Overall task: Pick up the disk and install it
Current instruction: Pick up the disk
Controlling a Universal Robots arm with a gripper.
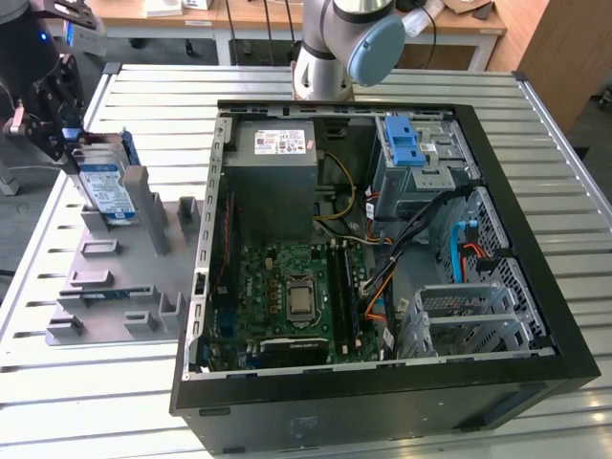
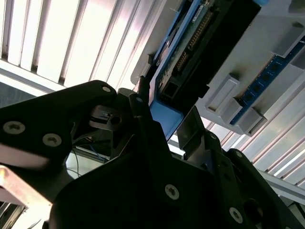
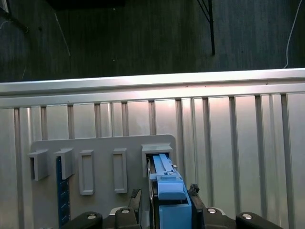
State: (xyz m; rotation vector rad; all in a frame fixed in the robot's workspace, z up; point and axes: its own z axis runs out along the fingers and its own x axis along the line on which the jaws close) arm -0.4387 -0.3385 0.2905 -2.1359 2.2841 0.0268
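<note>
The gripper (image 3: 164, 192) appeared to have its fingers open around the disk (image 1: 103, 189) in its blue frame while it stood on edge in the grey holder (image 1: 105, 263) beside the open computer case (image 1: 382, 402), so lifting and installing remained undone.

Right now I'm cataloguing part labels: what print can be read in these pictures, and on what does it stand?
Label on the disk, white and blue: too small to read.
White sticker on the grey box: too small to read.
Circuit board markings: too small to read.
No text can be quoted.
</note>
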